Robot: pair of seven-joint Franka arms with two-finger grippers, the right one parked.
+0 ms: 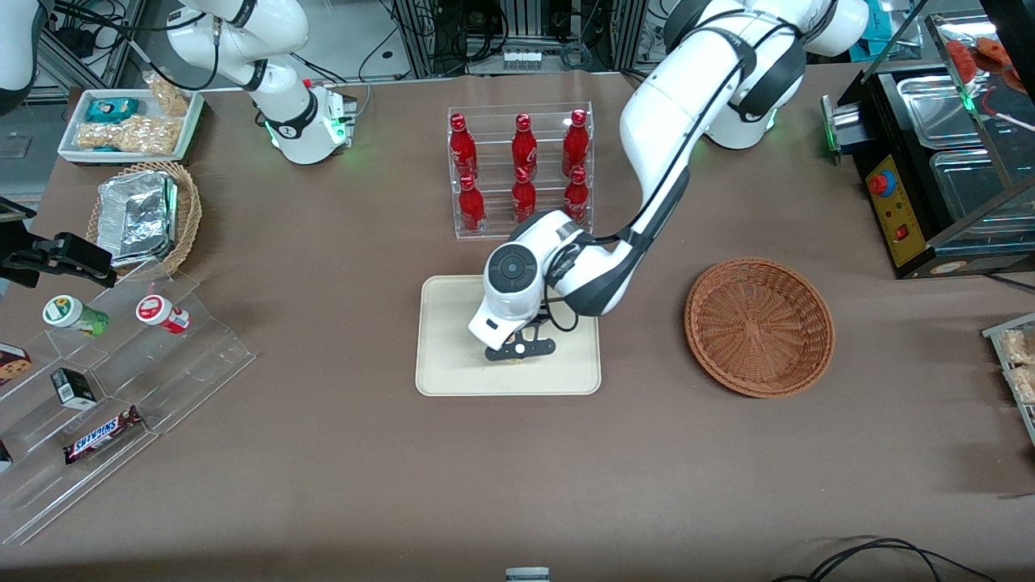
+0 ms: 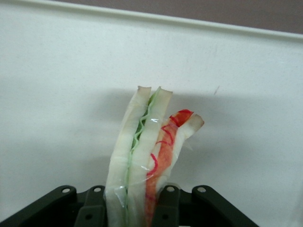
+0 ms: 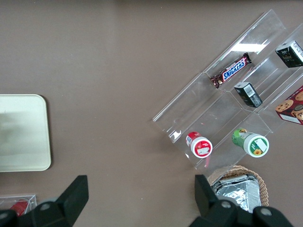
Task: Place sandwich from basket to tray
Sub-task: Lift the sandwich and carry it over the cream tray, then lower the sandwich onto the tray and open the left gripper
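Note:
My gripper hangs low over the middle of the cream tray, its black fingers pointing down at it. In the left wrist view the gripper is shut on the sandwich, a wrapped wedge of white bread with green and orange-red filling layers, pressed between the fingers. Its free end points at the tray floor; whether it touches I cannot tell. In the front view the arm hides the sandwich. The reddish-brown wicker basket sits empty toward the working arm's end of the table.
An acrylic rack of red bottles stands just farther from the front camera than the tray. Toward the parked arm's end are a clear stepped snack display, a tan basket of foil packs and a white snack tray. A black appliance stands near the basket.

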